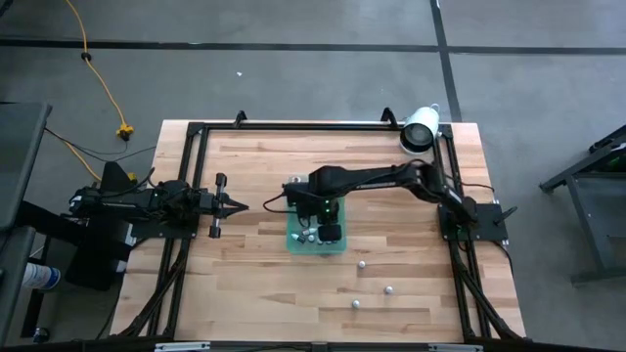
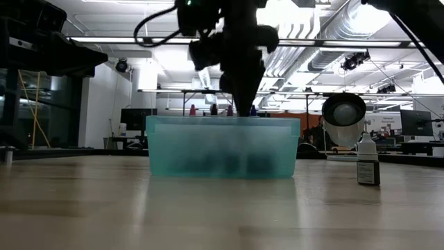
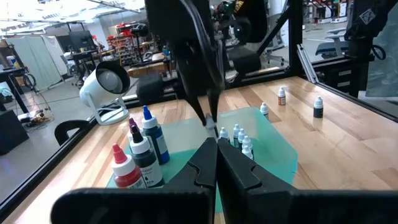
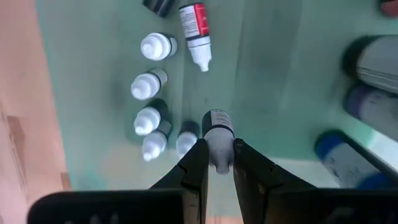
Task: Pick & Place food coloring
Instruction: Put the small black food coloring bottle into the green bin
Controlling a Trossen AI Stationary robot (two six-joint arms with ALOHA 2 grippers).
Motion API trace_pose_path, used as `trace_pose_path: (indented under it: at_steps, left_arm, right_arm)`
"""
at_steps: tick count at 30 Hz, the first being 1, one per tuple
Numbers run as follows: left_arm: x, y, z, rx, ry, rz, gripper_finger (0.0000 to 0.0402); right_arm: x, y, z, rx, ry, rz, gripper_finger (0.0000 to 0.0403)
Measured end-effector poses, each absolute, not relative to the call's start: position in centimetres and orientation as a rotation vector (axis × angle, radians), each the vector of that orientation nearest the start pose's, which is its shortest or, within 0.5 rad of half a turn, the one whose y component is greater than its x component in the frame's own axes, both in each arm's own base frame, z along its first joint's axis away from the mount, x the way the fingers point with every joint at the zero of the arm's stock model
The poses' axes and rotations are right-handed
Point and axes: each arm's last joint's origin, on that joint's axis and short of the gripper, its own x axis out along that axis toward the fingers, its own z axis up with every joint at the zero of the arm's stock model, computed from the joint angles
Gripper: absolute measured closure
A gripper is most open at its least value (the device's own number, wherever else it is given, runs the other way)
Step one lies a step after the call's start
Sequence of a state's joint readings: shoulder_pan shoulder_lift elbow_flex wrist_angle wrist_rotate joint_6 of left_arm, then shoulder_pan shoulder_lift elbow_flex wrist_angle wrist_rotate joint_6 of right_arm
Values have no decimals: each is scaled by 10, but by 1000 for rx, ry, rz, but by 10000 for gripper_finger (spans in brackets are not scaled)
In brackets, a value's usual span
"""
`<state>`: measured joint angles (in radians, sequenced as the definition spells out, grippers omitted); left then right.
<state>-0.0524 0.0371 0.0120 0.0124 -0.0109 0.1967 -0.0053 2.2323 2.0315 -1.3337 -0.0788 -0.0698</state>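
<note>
Green tray (image 4: 280, 74): right tool (image 4: 216, 163) grips one bottle (image 4: 217, 134); five small bottles (image 4: 149, 84) beside.

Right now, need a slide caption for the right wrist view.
Right gripper holds a small food coloring bottle above the green tray, beside five standing white-capped bottles.

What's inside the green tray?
Inside the green tray stand small white-capped bottles, two small bottles lie flat, and bigger bottles stand together. The right gripper holds another small bottle, hiding the floor beneath.
</note>
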Motion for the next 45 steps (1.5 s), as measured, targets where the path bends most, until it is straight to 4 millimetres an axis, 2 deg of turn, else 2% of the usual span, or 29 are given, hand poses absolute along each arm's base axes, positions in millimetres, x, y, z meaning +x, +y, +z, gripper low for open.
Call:
trace_pose_path:
  at_steps: [7, 15, 33, 45]
  left_arm:
    - [99, -5, 166, 197, 8, -43, 401]
    - [99, -5, 166, 197, 8, -42, 401]
    - [99, -5, 166, 197, 9, -42, 401]
    - [99, -5, 166, 197, 9, -43, 401]
  right_arm:
    - [444, 9, 203, 3, 1581, 123, 355]
    - [448, 22, 186, -46, 1609, 111, 354]
    - [449, 31, 186, -59, 1599, 115, 354]
    - [448, 31, 175, -88, 1588, 115, 354]
